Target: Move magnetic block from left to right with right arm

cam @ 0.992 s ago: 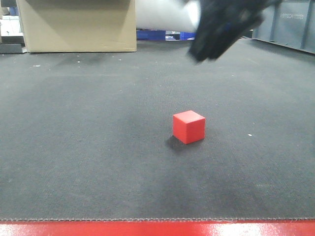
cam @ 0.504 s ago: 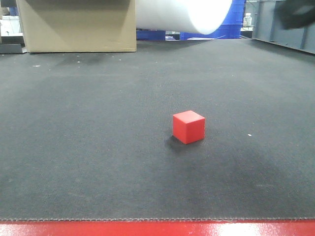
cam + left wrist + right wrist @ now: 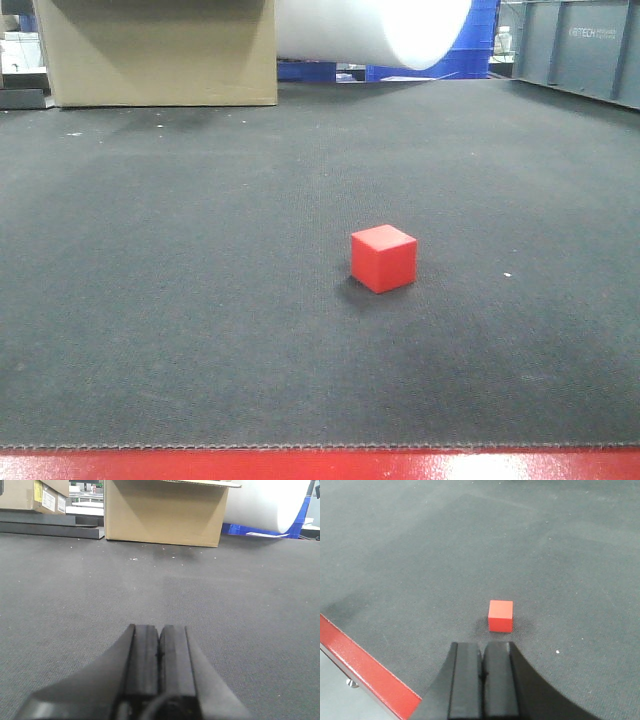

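Observation:
The magnetic block [image 3: 384,257], a small red cube, rests alone on the dark grey mat, a little right of centre in the front view. In the right wrist view the block [image 3: 500,615] lies just beyond my right gripper [image 3: 482,645], which is shut and empty, its pads pressed together above the mat. My left gripper [image 3: 159,627] is also shut and empty, held well above bare mat, with no block in its view. Neither gripper shows in the front view.
A cardboard box [image 3: 160,50] stands at the back left and a white roll [image 3: 370,30] lies behind the mat. A grey crate [image 3: 590,50] sits back right. The table's red front edge [image 3: 320,466] runs along the bottom, also the red edge [image 3: 365,672] left of the right gripper.
The dark arm that hung over the mat's upper right a second ago has withdrawn to the right and left the front view. The block has not moved.

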You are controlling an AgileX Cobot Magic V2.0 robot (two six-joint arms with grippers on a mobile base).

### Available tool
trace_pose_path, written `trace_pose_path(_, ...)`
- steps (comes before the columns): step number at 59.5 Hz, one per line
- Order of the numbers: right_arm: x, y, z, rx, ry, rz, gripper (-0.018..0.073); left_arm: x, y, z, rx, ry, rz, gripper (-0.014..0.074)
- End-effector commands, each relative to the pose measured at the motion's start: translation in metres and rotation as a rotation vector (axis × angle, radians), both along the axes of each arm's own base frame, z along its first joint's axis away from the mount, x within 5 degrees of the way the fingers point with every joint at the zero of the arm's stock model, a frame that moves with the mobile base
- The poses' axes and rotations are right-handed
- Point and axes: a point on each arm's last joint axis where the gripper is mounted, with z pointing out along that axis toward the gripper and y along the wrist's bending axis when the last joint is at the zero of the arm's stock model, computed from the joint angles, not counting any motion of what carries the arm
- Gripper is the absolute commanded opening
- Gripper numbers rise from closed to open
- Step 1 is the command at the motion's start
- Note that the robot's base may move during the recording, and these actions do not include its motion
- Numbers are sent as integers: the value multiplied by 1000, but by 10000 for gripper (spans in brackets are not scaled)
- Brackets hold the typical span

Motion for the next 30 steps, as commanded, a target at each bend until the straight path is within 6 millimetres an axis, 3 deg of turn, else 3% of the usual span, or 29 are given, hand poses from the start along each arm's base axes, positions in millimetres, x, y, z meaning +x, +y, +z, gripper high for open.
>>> trace_pose_path(1,2,0,16,65,-84,-20,65,-1,0,5,-8,-90,1,-116)
trace_pose_path(20,4,0,17,80,-109,-28,65,-1,0,5,-8,-90,1,-116)
trace_pose_path(30,6,-7,18,100,-218,-91,65,-1,0,5,-8,-90,1,-116)
